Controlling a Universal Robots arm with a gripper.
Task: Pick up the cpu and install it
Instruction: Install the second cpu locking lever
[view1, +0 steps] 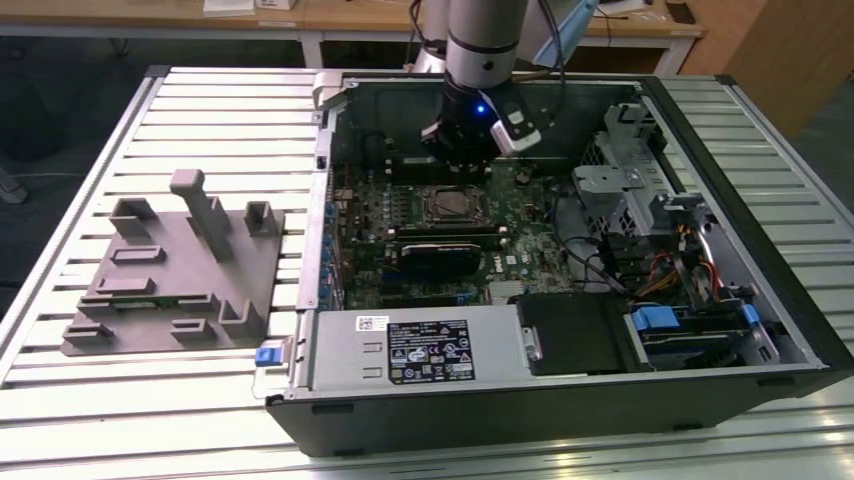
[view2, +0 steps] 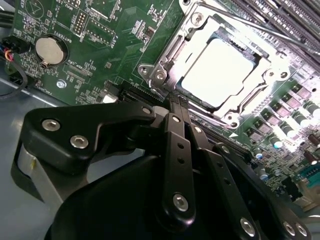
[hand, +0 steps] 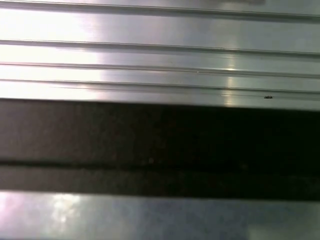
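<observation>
Status: the cpu (view2: 219, 72) sits flat in its socket frame on the motherboard (view2: 105, 35), in the upper right of the second wrist view. In the exterior view it appears as a small square (view1: 450, 206) near the centre of the frame, inside the open computer case (view1: 747, 330).

My claw (view2: 179, 107) hangs just above the board, directly beside the socket. Its fingers (view2: 172, 130) are pressed together with nothing between them, and the tips point at the socket's near edge. In the exterior view the claw (view1: 461, 170) stands over the upper part of the case interior.

Handling assessment: the cpu looks light, rigid and thin, with a smooth metal top that is probably slippery. Its underside contacts are likely fragile. The best hold would be on two opposite edges, with light pressure, keeping it level.

The grey moulded tray (view1: 174, 275) rests on the slatted surface (view1: 80, 400) at the left of the exterior view, close beside the case.
</observation>
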